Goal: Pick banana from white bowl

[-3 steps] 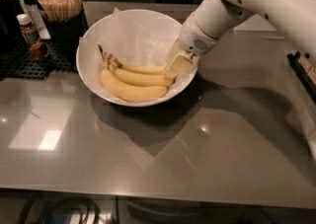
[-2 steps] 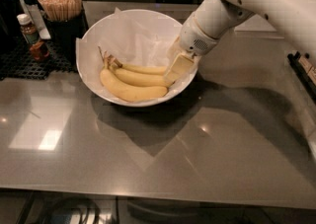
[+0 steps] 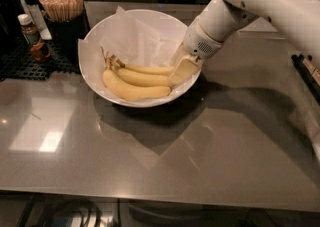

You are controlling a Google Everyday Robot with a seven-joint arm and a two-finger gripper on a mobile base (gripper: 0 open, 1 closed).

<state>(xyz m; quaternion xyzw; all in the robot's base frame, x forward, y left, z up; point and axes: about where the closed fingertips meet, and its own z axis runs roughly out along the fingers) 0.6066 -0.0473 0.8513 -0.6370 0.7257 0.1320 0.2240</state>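
Yellow bunch (image 3: 134,85) unmoved since a second ago; my pincer (image 3: 182,71) hangs at the same spot.
It sits just inside the white bowl (image 3: 150,102) on the right, at the fruit's tips; spread, not pinching. I count three joined bananas, one bowl, one paper liner (image 3: 125,36). The banana (image 3: 146,69) I want, topmost, lies unlifted, so the pick isn't made.
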